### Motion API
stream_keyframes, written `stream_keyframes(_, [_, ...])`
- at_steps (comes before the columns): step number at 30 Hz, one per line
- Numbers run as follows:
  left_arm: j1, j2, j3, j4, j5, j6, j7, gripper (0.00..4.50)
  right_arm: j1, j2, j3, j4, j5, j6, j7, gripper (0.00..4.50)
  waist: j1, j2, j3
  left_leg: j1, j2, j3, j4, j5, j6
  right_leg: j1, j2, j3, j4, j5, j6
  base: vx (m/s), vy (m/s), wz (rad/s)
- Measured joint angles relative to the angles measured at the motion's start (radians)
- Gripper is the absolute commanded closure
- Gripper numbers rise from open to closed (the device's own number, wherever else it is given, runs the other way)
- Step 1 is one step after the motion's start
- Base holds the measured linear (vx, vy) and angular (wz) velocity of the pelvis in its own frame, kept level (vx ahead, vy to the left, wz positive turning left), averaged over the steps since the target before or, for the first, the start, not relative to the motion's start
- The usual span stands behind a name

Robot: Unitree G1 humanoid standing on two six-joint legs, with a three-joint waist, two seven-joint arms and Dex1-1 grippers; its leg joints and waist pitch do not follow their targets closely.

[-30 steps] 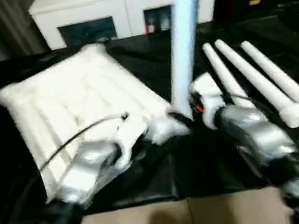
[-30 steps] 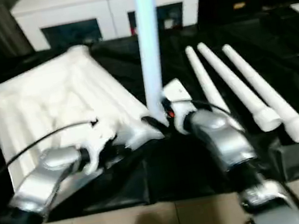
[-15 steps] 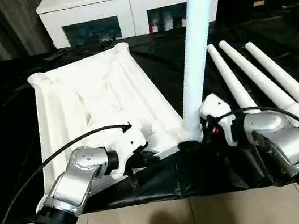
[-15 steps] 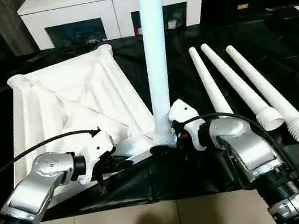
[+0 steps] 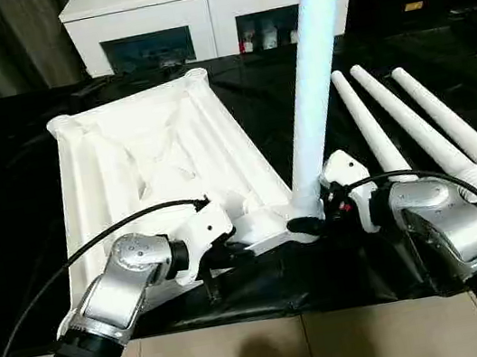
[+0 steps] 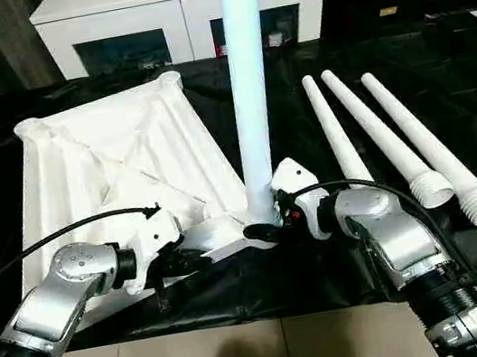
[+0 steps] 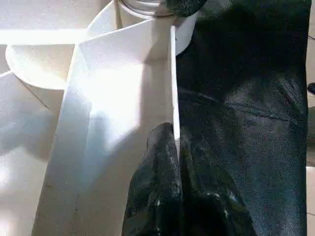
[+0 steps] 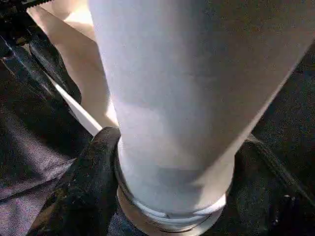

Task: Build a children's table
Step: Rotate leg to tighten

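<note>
Right pincer (image 8: pixel 167 196) sits at the foot of the upright leg (image 6: pixel 249 85), one black finger (image 8: pixel 91 182) against the base collar on one side and the other at the far side, so I read it as clasped round that leg. Half a second ago the leg leaned slightly more toward one o'clock; now it stands a touch straighter in the near corner socket (image 5: pixel 305 220), and the right pincer has drawn in round it. I judge the first leg is being seated, not yet proven tight.

Left pincer (image 7: pixel 172 142) is closed on the thin raised rim of the tabletop (image 5: pixel 152 156), close by at nine o'clock from that socket, holding the corner against the push. It has not shifted in that time.

Farther out, at two o'clock from the standing leg, three spare legs (image 6: pixel 397 138) lie side by side on the black surface (image 5: pixel 8 171), wide ends toward me, the nearest one's end partly hidden by the right arm. The tabletop lies underside up, stretching away to eleven o'clock. Beyond the surface, at twelve, stands a white cabinet (image 5: pixel 209 0).

Nothing lies between the right arm and the spare legs. A black cable (image 5: pixel 94 244) loops over my left forearm, just above the tabletop's near edge.
</note>
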Motion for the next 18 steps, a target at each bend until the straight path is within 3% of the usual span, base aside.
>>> stream_keyframes(8, [-0.001, -0.008, 0.010, 0.011, 0.002, 0.007, 0.006, 4.50, 0.002, 0.053, -0.025, 0.039, 0.007, -0.011, -0.045, 1.77, -0.005, 0.000, 0.000, 0.001, 0.001, 0.000, 0.003, -0.001, 0.001, 0.000, 0.000, 0.001, 0.004, 0.000, 0.000, 0.000, 0.000, 0.00])
stream_keyframes(12, [-0.047, -0.085, 0.023, 0.088, 0.039, 0.046, 0.132, 4.50, -0.014, 0.186, -0.099, 0.131, -0.012, -0.014, -0.291, 1.77, -0.018, 0.000, -0.001, 0.005, 0.001, 0.001, 0.006, -0.003, -0.006, 0.005, 0.000, 0.003, 0.009, 0.002, -0.003, -0.028, -0.003, 0.00])
stream_keyframes(18, [-0.093, -0.197, 0.034, 0.173, 0.062, 0.105, 0.289, 4.50, -0.057, 0.299, -0.147, 0.223, -0.042, -0.002, -0.564, 1.78, -0.029, 0.000, -0.002, 0.022, -0.001, 0.002, 0.002, -0.003, -0.008, 0.020, -0.002, 0.003, 0.006, -0.001, 0.002, -0.008, -0.001, 0.00])
